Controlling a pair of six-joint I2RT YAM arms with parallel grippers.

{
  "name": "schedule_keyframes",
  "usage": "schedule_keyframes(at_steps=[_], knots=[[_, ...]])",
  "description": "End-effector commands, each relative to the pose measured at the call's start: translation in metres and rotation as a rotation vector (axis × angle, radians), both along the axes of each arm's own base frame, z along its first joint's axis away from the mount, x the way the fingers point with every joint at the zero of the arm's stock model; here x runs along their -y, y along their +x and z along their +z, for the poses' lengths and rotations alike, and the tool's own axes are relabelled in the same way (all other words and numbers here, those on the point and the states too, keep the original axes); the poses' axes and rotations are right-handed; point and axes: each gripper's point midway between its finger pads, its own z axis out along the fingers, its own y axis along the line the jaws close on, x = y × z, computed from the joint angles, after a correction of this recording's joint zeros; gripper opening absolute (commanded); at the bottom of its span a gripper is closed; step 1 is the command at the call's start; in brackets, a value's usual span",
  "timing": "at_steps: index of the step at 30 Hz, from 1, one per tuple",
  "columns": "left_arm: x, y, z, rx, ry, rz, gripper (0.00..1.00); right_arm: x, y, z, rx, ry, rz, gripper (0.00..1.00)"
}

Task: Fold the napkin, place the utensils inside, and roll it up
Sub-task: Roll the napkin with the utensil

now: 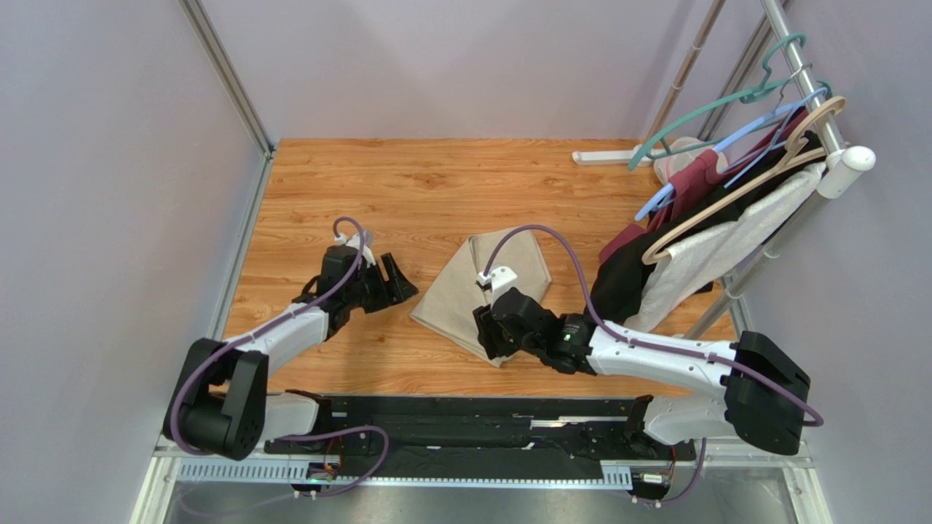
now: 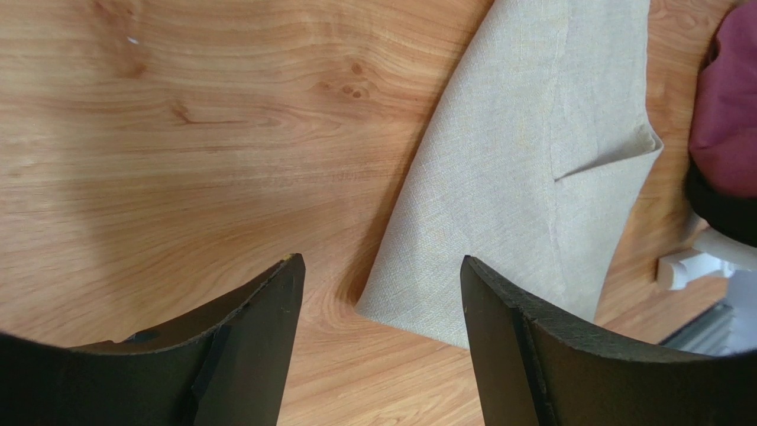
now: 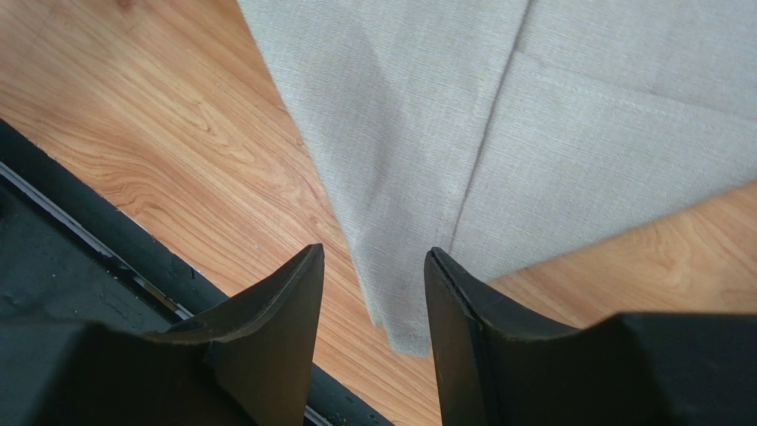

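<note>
L gripper (image 1: 394,286) has its fingers spread wide w/ nothing btwn them; it sits low over bare wood, just left of the napkin and apart from it. In the L wrist view (image 2: 382,262) one napkin corner shows through the gap, further out on the table, and neither finger touches it. R gripper (image 1: 487,328) is also spread, less wide. It's at the napkin's near-right corner, and in the R wrist view (image 3: 373,253) that corner lies flat in line w/ the gap. The fingers (image 3: 266,319) stand either side of it and aren't pinching the cloth. Can't tell if the tips touch the fabric. Wooden table (image 1: 438,186) fills the middle of the top view, grey walls around it. Black rail (image 1: 470,420) runs along the near edge by the arm bases; it also shows as a dark strip in the R wrist view (image 3: 53,266). Clothes on hangers (image 1: 700,246), white, dark and maroon, lean in at the right edge; a bit of maroon shows in the L wrist view (image 2: 729,106). Napkin (image 1: 459,289) lies flat near table centre btwn the two grippers. It's beige and folded into overlapping layers, w/ a straight fold edge down it (image 2: 524,160) (image 3: 533,133).
</note>
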Motion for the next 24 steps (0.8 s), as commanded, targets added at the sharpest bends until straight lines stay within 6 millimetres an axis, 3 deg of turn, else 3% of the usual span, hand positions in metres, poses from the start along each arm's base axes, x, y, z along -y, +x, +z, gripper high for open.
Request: schedule_keyframes(at_steps=[1,14,24], knots=[[0.024,0.002,0.009,0.012,-0.144,-0.093,0.69,-0.026,0.007,0.022,0.074,0.035,0.061,0.5],[0.02,-0.008,-0.018,-0.079,-0.076,-0.132,0.55,-0.039,0.012,0.015,0.091,0.002,0.099,0.49],[0.022,-0.015,-0.024,-0.102,-0.088,-0.151,0.47,-0.042,0.015,0.01,0.092,-0.021,0.103,0.49]])
